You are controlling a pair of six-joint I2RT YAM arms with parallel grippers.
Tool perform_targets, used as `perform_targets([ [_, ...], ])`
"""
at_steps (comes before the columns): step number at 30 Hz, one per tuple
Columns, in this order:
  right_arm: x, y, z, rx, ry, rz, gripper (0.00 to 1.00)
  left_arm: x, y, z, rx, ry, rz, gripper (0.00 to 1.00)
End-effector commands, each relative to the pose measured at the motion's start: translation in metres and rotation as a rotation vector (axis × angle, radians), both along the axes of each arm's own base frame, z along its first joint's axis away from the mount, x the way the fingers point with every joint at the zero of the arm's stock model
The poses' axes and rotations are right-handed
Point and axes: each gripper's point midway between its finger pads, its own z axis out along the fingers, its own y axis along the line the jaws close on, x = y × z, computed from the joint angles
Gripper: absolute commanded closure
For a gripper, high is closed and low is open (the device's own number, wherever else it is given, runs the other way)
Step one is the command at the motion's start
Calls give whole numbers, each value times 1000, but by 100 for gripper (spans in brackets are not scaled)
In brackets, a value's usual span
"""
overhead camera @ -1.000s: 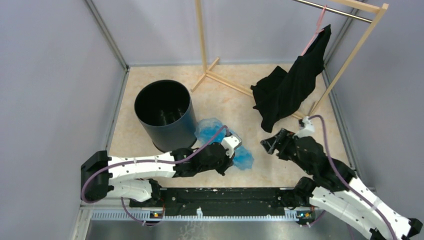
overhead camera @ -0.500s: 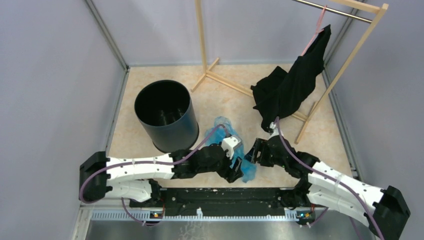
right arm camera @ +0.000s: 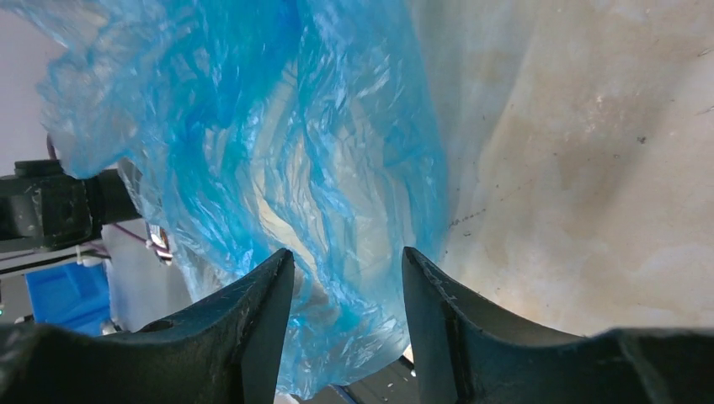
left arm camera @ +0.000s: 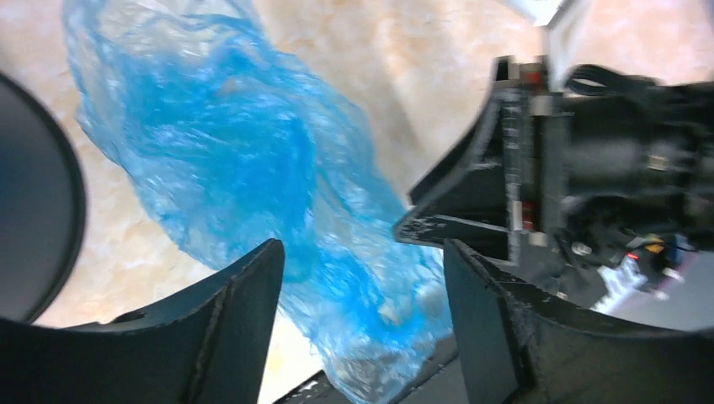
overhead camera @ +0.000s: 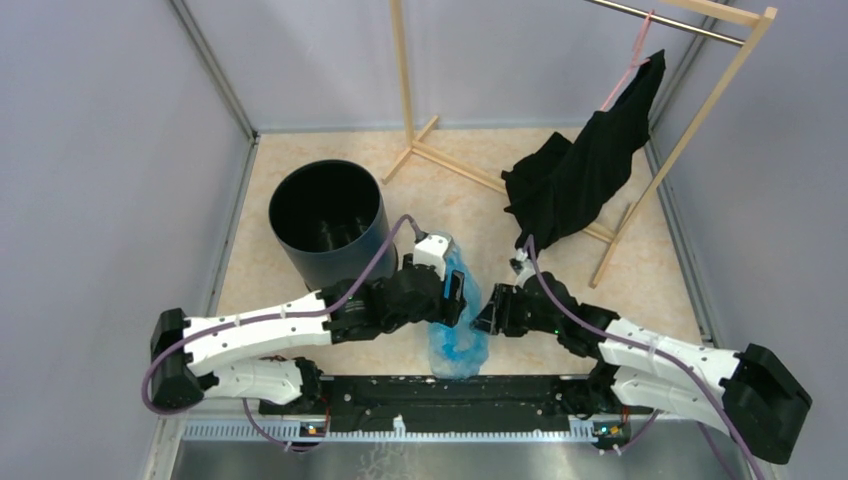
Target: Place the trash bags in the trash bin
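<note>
The light-blue trash bag [overhead camera: 455,335] lies stretched on the beige floor, from beside the bin to the front rail. The black trash bin [overhead camera: 328,225] stands upright and open at the back left. My left gripper [overhead camera: 455,297] hovers over the bag's middle; in the left wrist view its jaws [left arm camera: 362,269] stand open with the bag [left arm camera: 253,168] between and below them. My right gripper [overhead camera: 487,315] faces it from the right. In the right wrist view its jaws [right arm camera: 347,269] stand apart, with the bag's film [right arm camera: 253,143] between them but not clamped.
A wooden rack [overhead camera: 420,140] stands at the back, with a black garment [overhead camera: 575,185] hanging from it and slumped on the floor at the right. Grey walls close in both sides. The black base rail [overhead camera: 440,388] runs along the front edge.
My left gripper has opened and drawn back towards the bin. My right arm has swung left to the bag, its jaws narrowing. The bag now lies stretched towards the front rail.
</note>
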Motion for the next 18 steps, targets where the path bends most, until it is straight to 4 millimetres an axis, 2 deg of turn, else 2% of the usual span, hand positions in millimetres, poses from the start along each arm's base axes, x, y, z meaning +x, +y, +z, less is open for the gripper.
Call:
perform_targets([
  [1, 11, 3, 31, 50, -89, -28, 50, 22, 23, -10, 145, -31, 165, 29],
  [4, 11, -6, 33, 53, -109, -59, 50, 26, 34, -10, 157, -40, 218, 36],
  [6, 12, -11, 34, 50, -125, -78, 49, 26, 38, -13, 153, -36, 236, 38],
  [10, 29, -28, 42, -17, -214, -138, 35, 27, 41, -27, 159, -7, 251, 24],
  [13, 47, -33, 52, -46, -285, -143, 26, 32, 42, -44, 167, 33, 268, 25],
  [15, 57, -27, 58, -58, -331, -101, 21, 36, 46, -53, 162, 60, 289, 31],
  [18, 62, 0, 63, -19, -391, 38, 16, 35, 48, -55, 127, 72, 293, 33],
])
